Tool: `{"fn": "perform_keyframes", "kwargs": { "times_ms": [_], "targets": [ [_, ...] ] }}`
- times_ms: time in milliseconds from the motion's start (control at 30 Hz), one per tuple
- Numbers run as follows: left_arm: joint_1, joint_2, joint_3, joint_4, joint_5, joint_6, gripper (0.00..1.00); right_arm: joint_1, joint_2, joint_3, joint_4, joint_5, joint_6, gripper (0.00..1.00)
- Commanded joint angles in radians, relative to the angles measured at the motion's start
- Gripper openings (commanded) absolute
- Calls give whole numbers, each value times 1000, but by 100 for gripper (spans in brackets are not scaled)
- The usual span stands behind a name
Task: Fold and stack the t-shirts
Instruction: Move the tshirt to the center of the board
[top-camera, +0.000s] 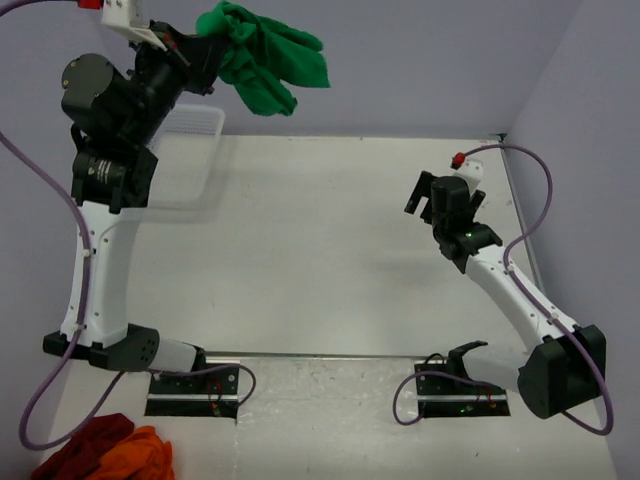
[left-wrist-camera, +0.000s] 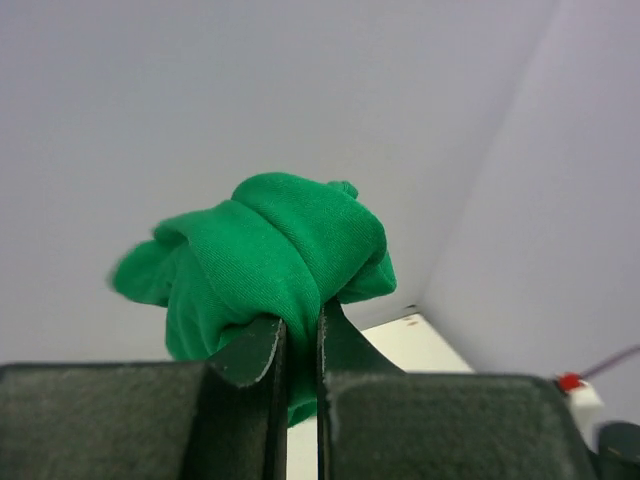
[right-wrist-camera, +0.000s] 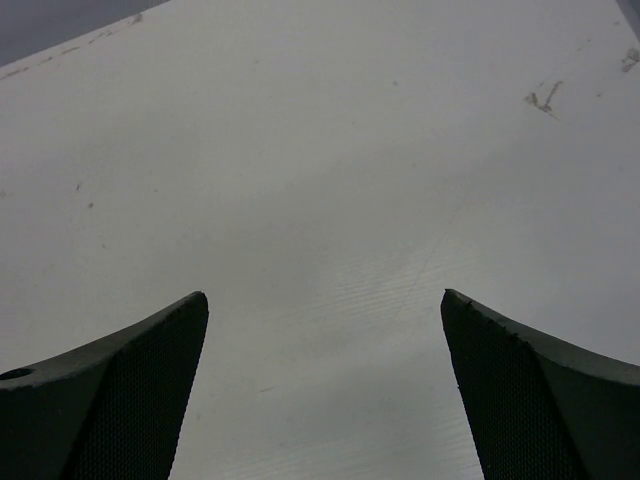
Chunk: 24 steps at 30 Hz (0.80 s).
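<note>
My left pincer (left-wrist-camera: 298, 335) clenched on green t-shirt (left-wrist-camera: 275, 250), bunched wad held high over far-left corner of surface (top-camera: 330, 250). My right pincer (right-wrist-camera: 322, 294) spread wide, holding nothing. Cloth looks soft, light, floppy; I judge dangling free edge best second hold.

T-shirt (top-camera: 265, 60) plain bright green; cloths (top-camera: 110, 452) dark red, orange.

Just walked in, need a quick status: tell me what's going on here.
The left arm holds the green t-shirt high near the far left corner of the table, jaws shut on a bunched fold. The right arm hovers over bare table, jaws wide open and empty. Nothing is folded yet; red and orange cloths lie at the near left edge.
</note>
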Motion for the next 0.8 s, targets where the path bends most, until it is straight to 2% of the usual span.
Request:
{"fn": "perform_keyframes", "kwargs": {
  "times_ms": [0,100,200,267,467,667,767],
  "targets": [
    [-61,-51,-101,-76,100,-64,0,-33,-68,33,-18,46,4,99],
    [-93,-157,-228,-64,93,-78,0,-39,-111,20,-33,53,-3,99],
    [-93,-268,-517,4,117,-133,0,-41,-166,27,-78,7,-10,99],
    [-109,-318,-637,57,155,-156,0,-39,-184,24,-81,-6,-19,99],
    [-222,-343,-1016,223,172,-211,0,-39,-212,25,-90,-82,-34,99],
    [-352,-362,-1072,217,87,-211,0,-32,-212,7,-87,-151,-48,99],
    [-466,-395,-1084,205,54,-233,0,-24,-212,-3,-81,-162,-53,99]
  ]
}}
